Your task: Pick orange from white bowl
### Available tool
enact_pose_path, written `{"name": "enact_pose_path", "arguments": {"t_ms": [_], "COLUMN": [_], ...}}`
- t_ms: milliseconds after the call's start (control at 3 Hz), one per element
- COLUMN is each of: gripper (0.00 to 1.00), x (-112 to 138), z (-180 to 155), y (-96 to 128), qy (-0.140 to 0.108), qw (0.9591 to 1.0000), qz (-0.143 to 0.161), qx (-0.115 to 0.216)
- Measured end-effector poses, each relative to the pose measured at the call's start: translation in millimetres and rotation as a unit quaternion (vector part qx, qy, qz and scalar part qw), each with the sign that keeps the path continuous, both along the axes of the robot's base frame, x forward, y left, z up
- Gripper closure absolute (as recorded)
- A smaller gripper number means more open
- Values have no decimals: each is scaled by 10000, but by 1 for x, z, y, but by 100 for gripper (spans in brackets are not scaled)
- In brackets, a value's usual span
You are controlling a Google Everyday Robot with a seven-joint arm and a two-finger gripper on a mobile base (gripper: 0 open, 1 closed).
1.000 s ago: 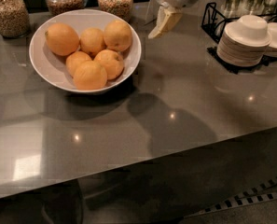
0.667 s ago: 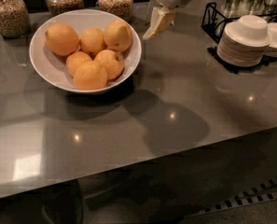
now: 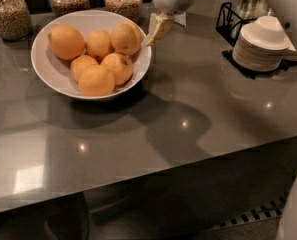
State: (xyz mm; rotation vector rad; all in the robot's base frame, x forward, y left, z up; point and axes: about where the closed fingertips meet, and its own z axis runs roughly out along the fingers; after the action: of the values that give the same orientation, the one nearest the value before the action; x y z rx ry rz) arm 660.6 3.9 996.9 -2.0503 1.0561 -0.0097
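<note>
The orange (image 3: 125, 37) likeliest to be taken lies at the right of the white bowl (image 3: 49, 73), leaning against the rim and touching two of the other five oranges (image 3: 99, 44). The bowl stands on the bench (image 3: 188, 114). The hand (image 3: 148, 8) is held above the bowl's far right rim. It appears spread, with one finger (image 3: 158, 27) angled down just outside the rim and the other up by the jars (image 3: 119, 1); nothing is held.

Several failures can be foreseen. If the hand is lowered where it is, the rim may be struck by the lower finger, and the bowl could be pushed or tipped across the smooth bench. Because the fruit is packed closely, a neighbour may be caught together with the chosen orange, or the pile may be disturbed and one rolled over the low rim. A round, dimpled peel could also slip out of a grip placed off centre. The jar just behind could be knocked if the hand is swung wide.

Compared with the picture taken a second ago, the hand has been brought leftward, from clear of the bowl to its rim. The bowl, the oranges and the stack of plates (image 3: 264, 46) have not been shifted.
</note>
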Motion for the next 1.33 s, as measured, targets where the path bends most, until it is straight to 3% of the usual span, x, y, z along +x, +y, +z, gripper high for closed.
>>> {"name": "enact_pose_path", "arguments": {"t_ms": [1333], "gripper": [32], "x": [18], "z": [-27], "y": [23], "qy": [143], "qw": [9989], "qz": [432], "qx": [-137]}}
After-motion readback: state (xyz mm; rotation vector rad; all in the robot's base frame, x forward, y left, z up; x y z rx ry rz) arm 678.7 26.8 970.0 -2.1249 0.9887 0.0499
